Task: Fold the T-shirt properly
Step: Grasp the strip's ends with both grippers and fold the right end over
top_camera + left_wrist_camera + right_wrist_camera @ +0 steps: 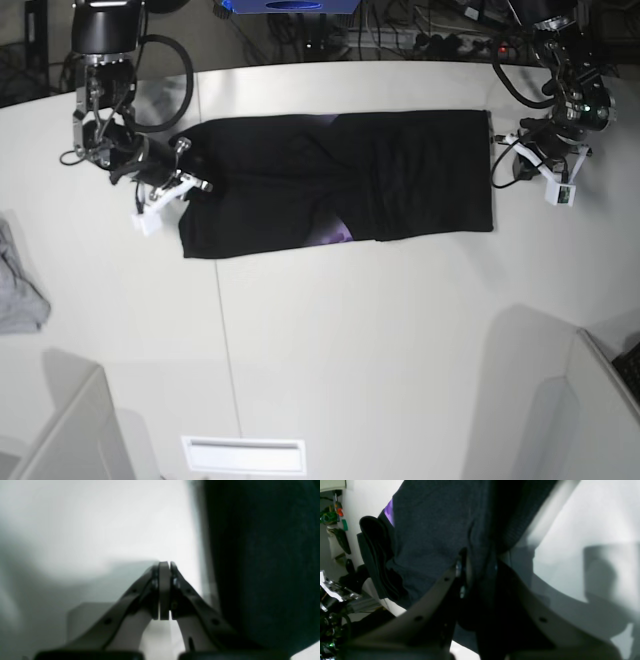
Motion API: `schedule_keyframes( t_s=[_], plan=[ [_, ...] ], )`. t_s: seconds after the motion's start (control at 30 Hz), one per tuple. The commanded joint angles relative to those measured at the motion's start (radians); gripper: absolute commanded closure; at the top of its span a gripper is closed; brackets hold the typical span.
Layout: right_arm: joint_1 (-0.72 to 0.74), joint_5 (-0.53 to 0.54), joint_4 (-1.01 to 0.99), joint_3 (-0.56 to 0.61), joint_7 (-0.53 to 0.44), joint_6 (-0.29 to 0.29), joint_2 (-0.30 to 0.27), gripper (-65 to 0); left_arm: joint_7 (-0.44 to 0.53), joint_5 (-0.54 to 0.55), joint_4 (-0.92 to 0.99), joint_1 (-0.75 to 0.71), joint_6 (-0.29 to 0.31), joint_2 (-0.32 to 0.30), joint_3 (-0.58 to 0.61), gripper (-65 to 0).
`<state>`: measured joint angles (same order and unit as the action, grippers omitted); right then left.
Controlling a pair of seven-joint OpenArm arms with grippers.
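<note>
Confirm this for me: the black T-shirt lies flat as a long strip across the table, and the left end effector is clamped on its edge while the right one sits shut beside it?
The sides are swapped. The right end effector is the one clamped on the T-shirt edge, as the right wrist view shows. The left end effector sits shut on nothing, beside the cloth, in the left wrist view. The T-shirt does lie as a long strip across the table.

Closed left gripper [165, 566] beside T-shirt [262, 562]
</note>
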<state>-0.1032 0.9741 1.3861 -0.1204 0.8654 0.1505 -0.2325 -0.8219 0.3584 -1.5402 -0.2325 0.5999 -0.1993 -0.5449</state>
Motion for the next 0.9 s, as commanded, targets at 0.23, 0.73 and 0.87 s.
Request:
schedule_keyframes(
  t_s=[0.23, 0.73, 0.87],
  plan=[
    [0.021, -0.025, 0.066, -0.003, -0.013, -0.019, -0.055, 0.0, -0.026, -0.126, -0.007, 0.045, 0.001, 0.05, 0.099, 0.0],
    [0.015, -0.292, 0.381, -0.003, 0.102, -0.021, 0.041, 0.0, -0.034, -0.207, -0.018, 0.101, 0.001, 0.142, 0.102, 0.0],
    [0.016, -0.332, 0.464, -0.002, 0.136, -0.021, 0.097, 0.0, -0.034, -0.213, -0.029, 0.094, 0.001, 0.133, 0.092, 0.0]
  ],
)
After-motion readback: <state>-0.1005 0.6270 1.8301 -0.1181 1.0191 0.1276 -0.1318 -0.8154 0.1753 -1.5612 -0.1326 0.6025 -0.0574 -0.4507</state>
